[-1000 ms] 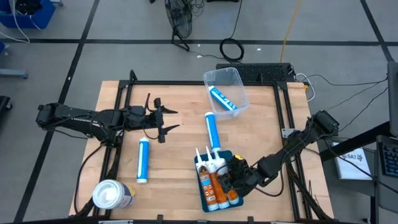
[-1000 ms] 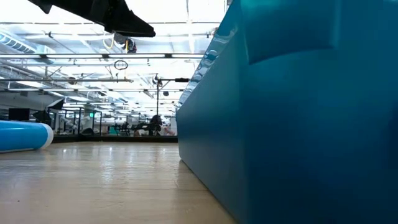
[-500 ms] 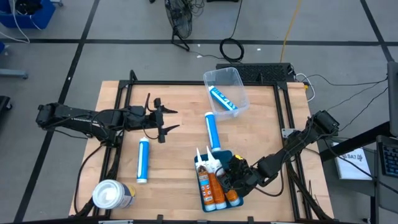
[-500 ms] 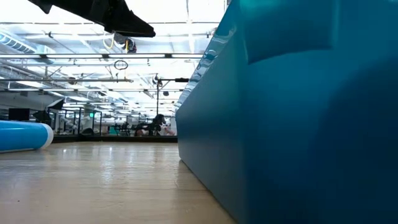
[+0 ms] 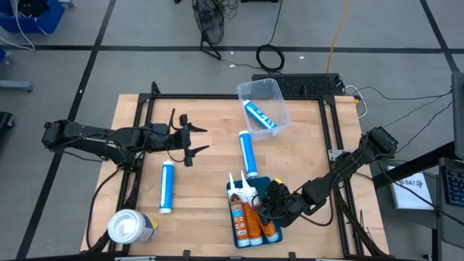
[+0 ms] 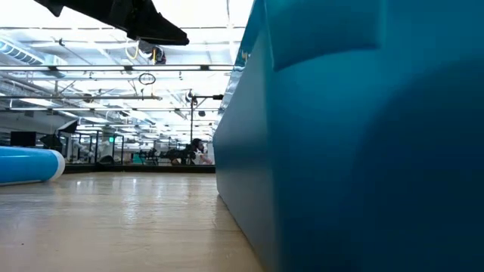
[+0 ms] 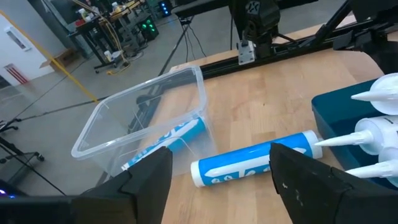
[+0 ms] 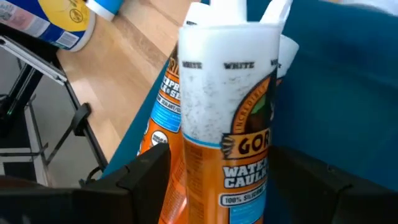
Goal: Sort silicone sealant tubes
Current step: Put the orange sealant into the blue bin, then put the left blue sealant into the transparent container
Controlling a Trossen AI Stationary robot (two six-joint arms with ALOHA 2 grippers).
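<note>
Lower centre: three orange sealant tubes (image 5: 250,217) in teal tray (image 5: 262,181); right gripper (image 5: 270,208) part open at one. One blue tube (image 5: 260,116) binned; two blue tubes (image 5: 248,152) remain on table. Left gripper (image 5: 191,139) apart, idle, centre-left.

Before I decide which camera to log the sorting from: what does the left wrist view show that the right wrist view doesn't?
Only the left wrist view shows the clear bin with a blue tube inside, and another blue tube lying on the bare table beside it.

Only the right wrist view shows the orange tubes' labels up close, and the white-topped canister at the table's edge.

Both show the teal tray with tubes in it; the left wrist view catches just their white nozzles.
</note>
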